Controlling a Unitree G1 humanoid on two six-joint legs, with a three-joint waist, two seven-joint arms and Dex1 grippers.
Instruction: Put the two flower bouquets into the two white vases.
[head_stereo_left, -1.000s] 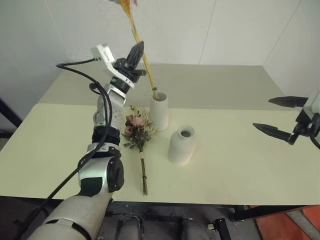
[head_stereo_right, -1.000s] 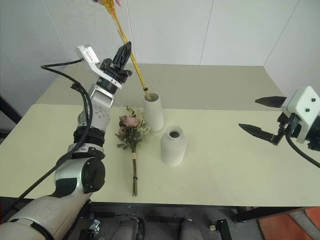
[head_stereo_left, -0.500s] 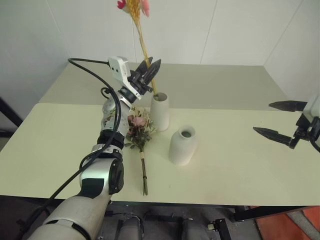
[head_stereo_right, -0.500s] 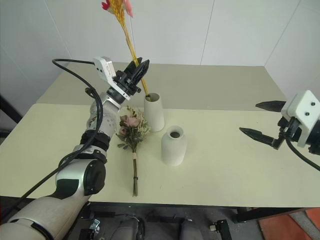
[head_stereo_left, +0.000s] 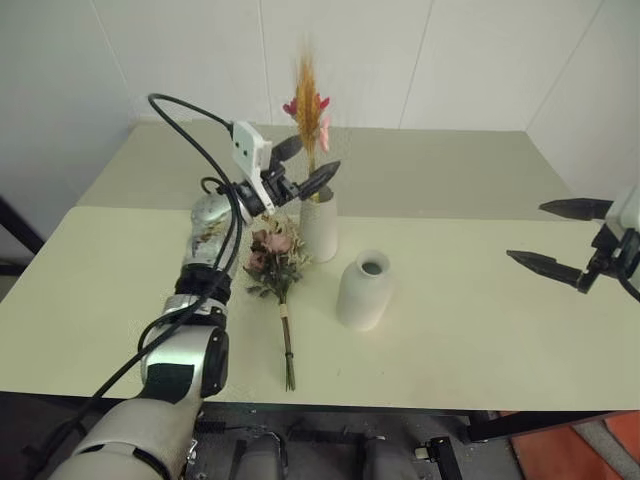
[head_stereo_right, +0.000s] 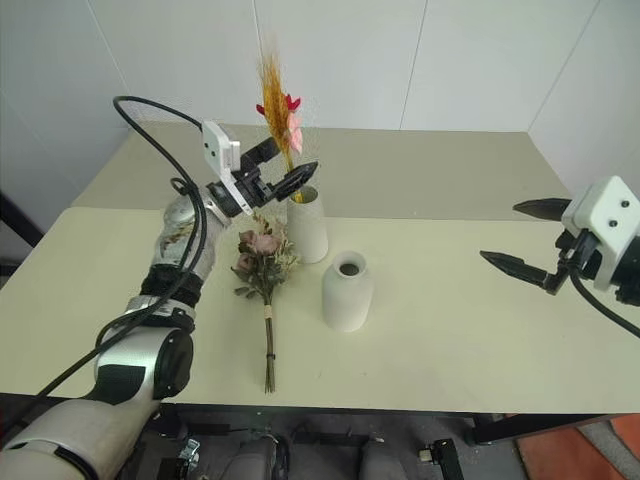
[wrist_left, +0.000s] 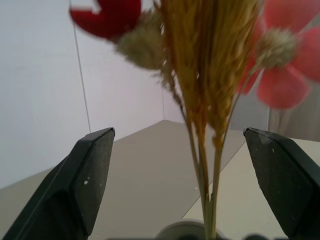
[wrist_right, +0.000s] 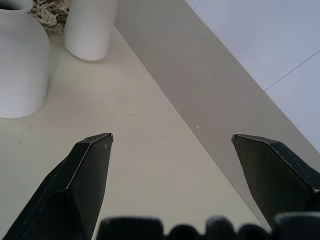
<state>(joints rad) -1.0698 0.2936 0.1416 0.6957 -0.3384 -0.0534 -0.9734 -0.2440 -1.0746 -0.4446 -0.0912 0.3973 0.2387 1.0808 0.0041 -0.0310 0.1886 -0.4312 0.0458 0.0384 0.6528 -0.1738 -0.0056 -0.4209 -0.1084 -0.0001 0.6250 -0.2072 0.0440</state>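
The slim yellow-orange stemmed bundle with small red and pink blooms (head_stereo_left: 308, 100) stands upright in the tall tapered matte white vase (head_stereo_left: 320, 226), toward the far edge of the pale table (head_stereo_left: 480, 330). One bouquet of the two looks placed. The left claw (head_stereo_left: 306, 168) is spread wide around the stems just above the vase mouth, its black fingers (wrist_left: 90, 170) apart from them on either side, holding nothing. The fuller bunch of pink roses, greenery and pale sprigs (head_stereo_left: 275, 262) lies flat on the table just beside the tall vase, stems pointing toward the near edge. The rounder narrow-necked white vase (head_stereo_left: 364, 290) stands empty, nearer the table's middle. That bunch is what remains. The right claw (head_stereo_left: 560, 240) hangs open and empty near the right edge, well apart from everything.
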